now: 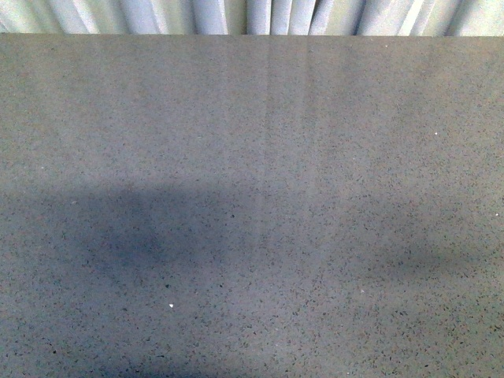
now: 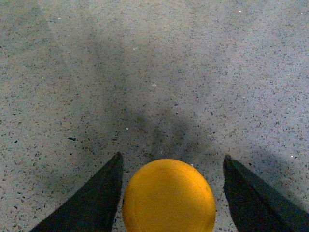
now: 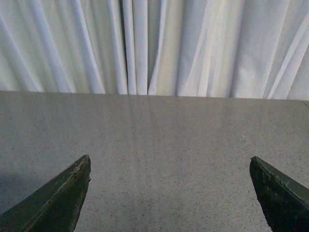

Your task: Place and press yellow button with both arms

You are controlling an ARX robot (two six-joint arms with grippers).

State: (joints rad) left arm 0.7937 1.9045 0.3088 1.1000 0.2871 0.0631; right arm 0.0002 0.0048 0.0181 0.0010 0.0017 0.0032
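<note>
Yellow button (image 2: 168, 197): it shows only in the left wrist view. Its round orange-yellow top faces the camera, close up, and it sits between the two dark tips of the left jaws.
Under the button's top: hidden. Its neck and base cannot be seen.
Left jaws: one dark tip stands on each side of the yellow button. A thin strip of table shows between each tip and the round top. The top hides the part lower down, but the jaws are still closing and do not hold the button yet.
Right jaws: wide apart, with bare table between the two dark tips. They point along the table toward the curtain.
Table (image 1: 252, 118): grey, flat, with lots of tiny dark specks.
Shadow (image 1: 126, 236): a big soft dark patch lies on the near left part of the table in the front view, and a fainter one lies on the right. In the left wrist view, a dark patch lies on the table just past the yellow button.
Curtain (image 1: 236, 16): white, with long folds, hanging behind the far edge of the table.
</note>
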